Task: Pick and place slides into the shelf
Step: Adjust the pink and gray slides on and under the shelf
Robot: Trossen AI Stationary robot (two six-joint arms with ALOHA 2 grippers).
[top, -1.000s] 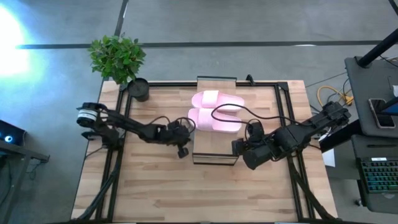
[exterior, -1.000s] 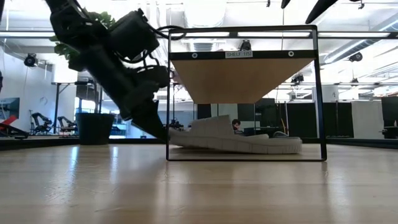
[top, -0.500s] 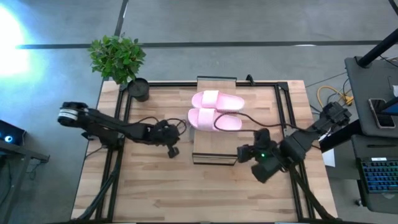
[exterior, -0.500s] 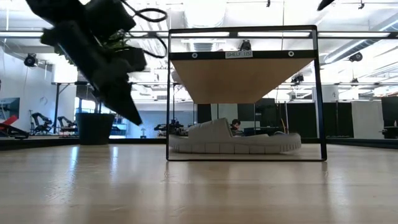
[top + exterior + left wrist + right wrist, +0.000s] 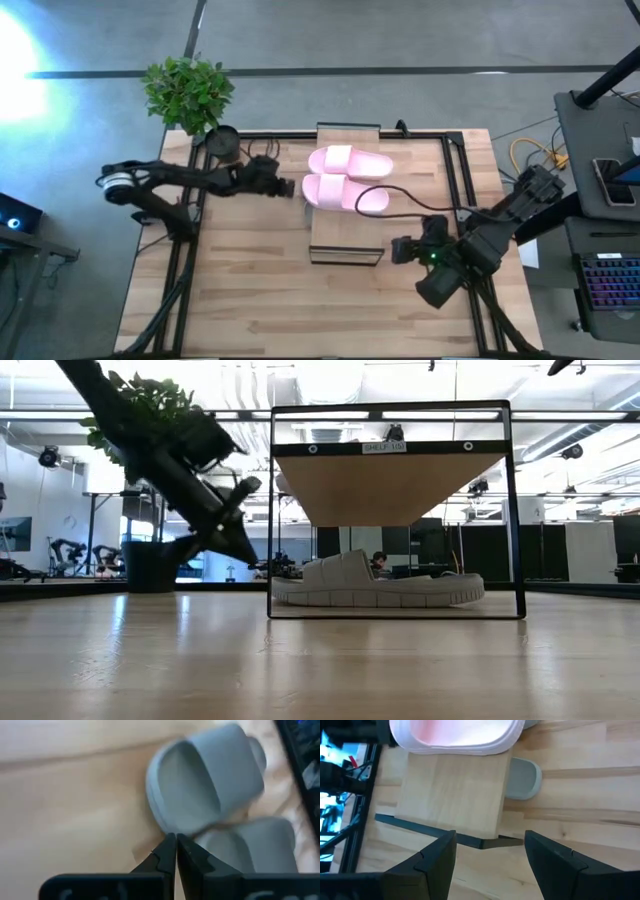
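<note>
The shelf (image 5: 345, 235) stands mid-table, a light plank in a dark frame (image 5: 390, 448). Two pale pink slides (image 5: 350, 160) (image 5: 345, 193) lie side by side on its top. Grey-green slides (image 5: 375, 585) lie soles down on the table under the plank; the left wrist view shows two (image 5: 205, 780) (image 5: 250, 845). One toe (image 5: 522, 777) sticks out past the plank (image 5: 455, 795). My left gripper (image 5: 290, 188) (image 5: 252, 555) is shut, low at the shelf's left side. My right gripper (image 5: 397, 250) (image 5: 490, 845) is open, off the shelf's near right corner. My left gripper (image 5: 175, 840) points its shut fingertips, slanting down from the table's left, at the rim of the nearer grey-green slide (image 5: 162, 822). I cannot tell whether they touch it.
A potted plant (image 5: 190, 95) stands at the table's far left corner, its dark pot (image 5: 150, 565) left of the shelf. Black frame rails (image 5: 455, 180) run along the table's sides. A cable (image 5: 400, 200) loops from the right arm over a pink slide. Bare wood (image 5: 300, 310) fills the near half.
My left gripper drew back from the grey-green slide toward the table's left and rose. Then it swung toward the far edge and back beside the shelf. The slide, tilted a second ago, now lies flat under the plank. My right gripper backed off toward the near right.
</note>
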